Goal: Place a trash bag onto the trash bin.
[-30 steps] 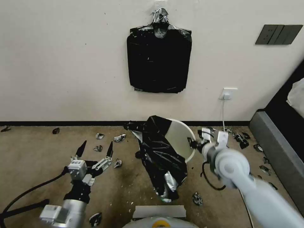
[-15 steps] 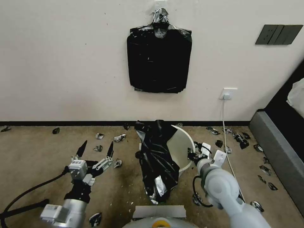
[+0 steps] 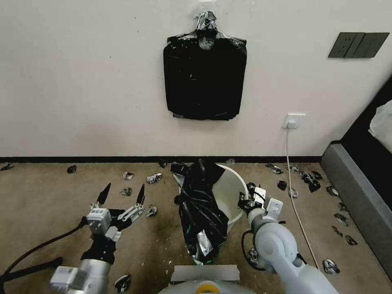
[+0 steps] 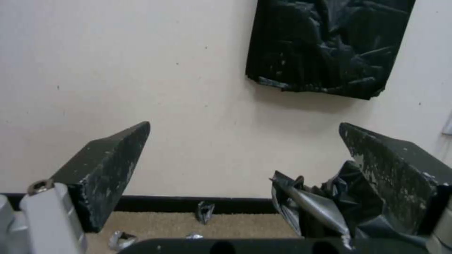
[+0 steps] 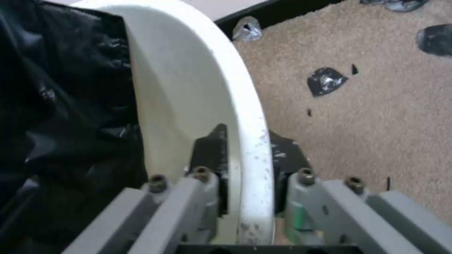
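Note:
The white trash bin (image 3: 230,194) stands on the carpet near the wall, its opening tipped toward me. The crinkly black trash bag (image 3: 202,210) is draped over the left part of the rim and hangs down the bin's side to the floor. My right gripper (image 3: 243,201) is easing open on the bin's right rim. In the right wrist view the rim (image 5: 247,116) runs between the fingers (image 5: 212,155), one inside and one outside, with the bag (image 5: 56,106) beside it. My left gripper (image 3: 123,191) hovers open to the left of the bin, holding nothing; its wrist view catches the bag (image 4: 329,204).
A flat stack of black bags (image 3: 205,77) hangs on the wall above the bin. Torn black scraps (image 3: 153,178) litter the carpet on both sides. A white cord (image 3: 297,204) runs from the outlet (image 3: 294,121) past the bin. A grey furniture edge (image 3: 359,204) borders the right.
My right arm has drawn back toward me and lowered, bringing the bin and draped bag a little to the left and down. The left arm has stayed put.

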Robot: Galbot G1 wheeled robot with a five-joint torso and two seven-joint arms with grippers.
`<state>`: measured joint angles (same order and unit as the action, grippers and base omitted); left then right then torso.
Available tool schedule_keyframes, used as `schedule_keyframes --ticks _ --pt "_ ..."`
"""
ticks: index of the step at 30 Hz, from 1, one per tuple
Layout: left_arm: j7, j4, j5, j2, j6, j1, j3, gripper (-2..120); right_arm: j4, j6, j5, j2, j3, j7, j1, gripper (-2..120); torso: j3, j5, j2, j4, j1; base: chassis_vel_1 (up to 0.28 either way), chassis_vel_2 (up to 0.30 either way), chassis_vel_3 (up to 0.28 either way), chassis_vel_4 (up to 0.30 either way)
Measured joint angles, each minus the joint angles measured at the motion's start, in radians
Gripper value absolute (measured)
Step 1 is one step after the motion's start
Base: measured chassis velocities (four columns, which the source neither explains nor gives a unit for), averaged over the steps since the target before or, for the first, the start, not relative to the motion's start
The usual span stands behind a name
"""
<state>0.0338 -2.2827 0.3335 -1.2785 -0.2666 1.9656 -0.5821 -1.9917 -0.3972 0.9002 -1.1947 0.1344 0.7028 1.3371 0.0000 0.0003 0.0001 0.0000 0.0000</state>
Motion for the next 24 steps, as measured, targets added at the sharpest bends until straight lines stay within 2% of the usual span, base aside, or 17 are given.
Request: schedule_keyframes --ticks 1,3,4,9,12,13,16,17,18,20,21,24 --pt "0.0 0.0 0.0 0.0 0.0 0.0 0.0 100 0.0 0.0 0.0 0.0 0.0 0.0 0.0 21 0.0 0.0 0.0 0.0 0.0 0.0 0.0 0.0 0.0" --pt "0.0 0.0 0.001 0.0 0.001 -0.003 0.004 100 -0.016 -0.004 0.008 0.007 -0.003 0.001 0.001 33 0.0 0.0003 0.0 0.0002 0.0 0.0 0.0 0.0 0.0" --pt "0.0 0.0 0.001 0.0 0.001 -0.003 0.004 100 -0.016 -0.004 0.008 0.007 -0.003 0.001 0.001 33 0.0 0.0003 0.0 0.0002 0.0 0.0 0.0 0.0 0.0" --pt "0.002 0.003 0.002 -0.002 0.002 -0.007 0.008 100 -0.056 -0.005 0.014 0.031 0.012 -0.029 0.005 52 0.0 0.0 0.0 0.0001 0.0 0.0 0.0 0.0 0.0" --pt "0.004 0.006 0.006 -0.003 0.002 -0.008 0.009 100 -0.121 -0.007 0.025 0.062 0.031 -0.071 0.016 65 0.0 -0.0002 0.0 0.0001 0.0 0.0 0.0 0.0 0.0" --pt "0.004 0.006 0.006 -0.003 0.002 -0.008 0.009 100 -0.121 -0.007 0.025 0.062 0.031 -0.071 0.016 65 0.0 -0.0002 0.0 0.0001 0.0 0.0 0.0 0.0 0.0" --pt "0.007 0.005 0.017 -0.004 0.002 -0.01 0.004 100 -0.218 -0.017 0.0 0.102 0.051 -0.102 0.054 78 0.0 -0.0002 0.0 0.0001 0.0 0.0 0.0 0.0 0.0" --pt "0.007 0.005 0.017 -0.004 0.002 -0.01 0.004 100 -0.218 -0.017 0.0 0.102 0.051 -0.102 0.054 78 0.0 -0.0002 0.0 0.0001 0.0 0.0 0.0 0.0 0.0" --pt "0.008 0.005 0.023 -0.004 0.002 -0.01 -0.003 100 -0.258 -0.023 -0.028 0.118 0.058 -0.119 0.08 84 0.0 -0.0003 0.0 0.0001 0.0 0.0 0.0 0.0 0.0" --pt "0.01 0.004 0.043 0.0 0.003 -0.01 -0.024 100 -0.336 -0.027 -0.167 0.167 0.056 -0.218 0.161 95 0.0 -0.0003 0.0 -0.0002 0.0 0.0 0.0 0.0 0.0" --pt "0.01 0.004 0.043 0.0 0.003 -0.01 -0.024 100 -0.336 -0.027 -0.167 0.167 0.056 -0.218 0.161 95 0.0 -0.0003 0.0 -0.0002 0.0 0.0 0.0 0.0 0.0" --pt "0.013 0.008 0.056 0.011 0.004 -0.011 -0.043 100 -0.366 -0.014 -0.397 0.237 -0.009 -0.404 0.195 100 0.0 -0.0004 0.0 -0.0003 0.0 0.0 0.0 0.0 0.0"
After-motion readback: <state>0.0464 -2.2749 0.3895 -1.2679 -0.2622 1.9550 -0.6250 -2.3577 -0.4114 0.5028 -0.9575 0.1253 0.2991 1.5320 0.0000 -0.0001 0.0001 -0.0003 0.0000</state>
